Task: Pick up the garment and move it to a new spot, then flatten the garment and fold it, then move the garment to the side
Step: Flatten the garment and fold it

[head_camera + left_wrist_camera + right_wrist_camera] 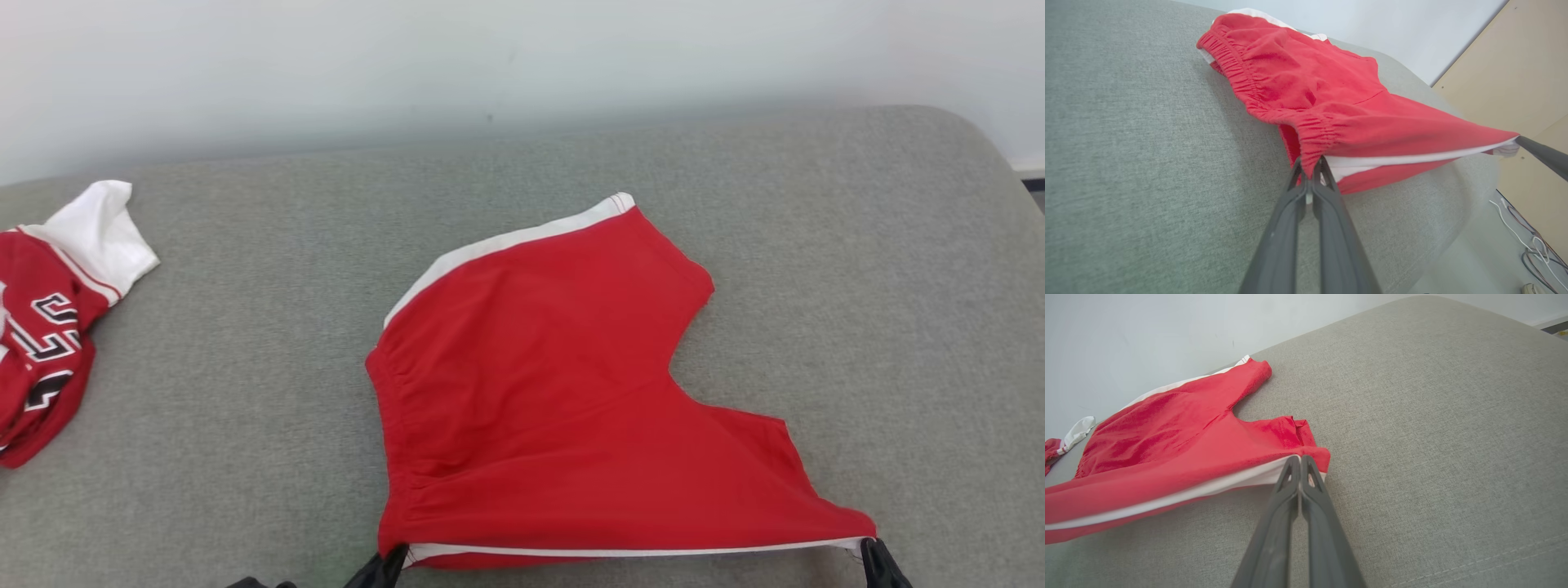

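As I watched the three feeds from my station, I counted two garments on the grey cushion: one pair of red shorts, which was the task's piece, and one red-and-white jersey with black letters. The jersey sat bunched at the far left edge of the head view, well apart from the shorts. Two end effectors were in view, one per arm, both at the bottom edge of the head view.

The left end effector had its two dark fingers pressed together, pinching the near corner of the gathered elastic waistband. My left wrist view showed red cloth and a bit of white caught right at its tip. The right end effector was clamped the same way on the hem corner of the near leg, where the white stripe ended.

The shorts lay around the middle of the cushion, toward its near side, with the waistband to the left and the two legs pointing right. I saw one V-shaped notch between the legs. They were red with two white side stripes. One ran along the far edge, and the other was drawn taut and straight along the near edge between the two end effectors. The wrist views showed that near edge held a little off the cushion, while the far leg rested flat on it. The cloth looked mostly smooth, with soft creases near the waistband
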Robot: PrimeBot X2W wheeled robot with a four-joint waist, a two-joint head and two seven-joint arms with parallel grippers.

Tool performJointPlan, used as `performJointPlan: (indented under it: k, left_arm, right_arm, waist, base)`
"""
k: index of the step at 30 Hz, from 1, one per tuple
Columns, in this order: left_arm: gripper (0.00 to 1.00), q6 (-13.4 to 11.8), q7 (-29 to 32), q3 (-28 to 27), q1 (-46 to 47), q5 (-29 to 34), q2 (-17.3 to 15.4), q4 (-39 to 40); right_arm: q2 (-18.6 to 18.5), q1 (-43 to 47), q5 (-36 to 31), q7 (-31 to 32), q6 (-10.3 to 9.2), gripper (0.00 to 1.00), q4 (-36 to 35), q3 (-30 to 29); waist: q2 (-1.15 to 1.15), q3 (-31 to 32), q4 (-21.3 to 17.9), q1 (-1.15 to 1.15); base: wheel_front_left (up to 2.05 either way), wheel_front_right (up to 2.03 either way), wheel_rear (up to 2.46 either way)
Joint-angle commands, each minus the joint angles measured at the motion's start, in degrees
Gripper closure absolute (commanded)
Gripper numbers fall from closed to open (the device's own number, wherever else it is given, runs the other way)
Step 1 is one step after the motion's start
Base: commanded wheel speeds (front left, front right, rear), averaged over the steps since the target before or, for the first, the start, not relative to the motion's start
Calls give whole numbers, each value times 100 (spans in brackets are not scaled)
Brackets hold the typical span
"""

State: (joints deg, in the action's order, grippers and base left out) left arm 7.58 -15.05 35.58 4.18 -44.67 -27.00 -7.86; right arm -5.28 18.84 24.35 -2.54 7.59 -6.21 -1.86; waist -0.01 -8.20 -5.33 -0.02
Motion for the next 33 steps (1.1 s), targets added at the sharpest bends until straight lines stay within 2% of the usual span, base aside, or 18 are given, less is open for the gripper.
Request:
performJointPlan:
  k: [1,4,10,19,26,27,33]
  left_arm:
    - [100,-17,-18,-1,-58,118,-24,-64]
    - [100,-16,-18,48,17,178,70,-92]
    - [100,-16,-18,74,436,330,220,-21]
    - [100,-15,-18,199,1563,212,327,-130]
    - [100,-15,-18,201,2392,10,540,-709]
    - [100,-15,-18,288,2615,-19,584,-864]
    - [100,-15,-18,480,3235,-163,719,-1239]
  right_arm:
    - [3,-1,-15,5,-19,100,-33,-97]
    - [-10,-140,-51,54,-19,100,-86,-106]
    - [-292,-762,-146,206,-18,100,-66,-160]
    - [-950,-2801,-344,554,-18,100,478,225]
    - [-1179,-4627,-582,618,-18,100,1859,711]
    - [-1166,-5070,-631,594,-18,100,2358,830]
    - [-1058,-6292,-856,351,-18,100,3899,923]
  waist:
    - [1,94,108,2]
    - [1,105,183,2]
    - [1,60,451,2]
    - [1,-407,810,2]
    - [1,-812,1042,2]
    - [1,-908,1096,2]
    - [1,-1227,1282,2]
  base:
    - [0,0,0]
    - [0,0,0]
    - [0,0,0]
    - [0,0,0]
    - [0,0,0]
    - [0,0,0]
    - [0,0,0]
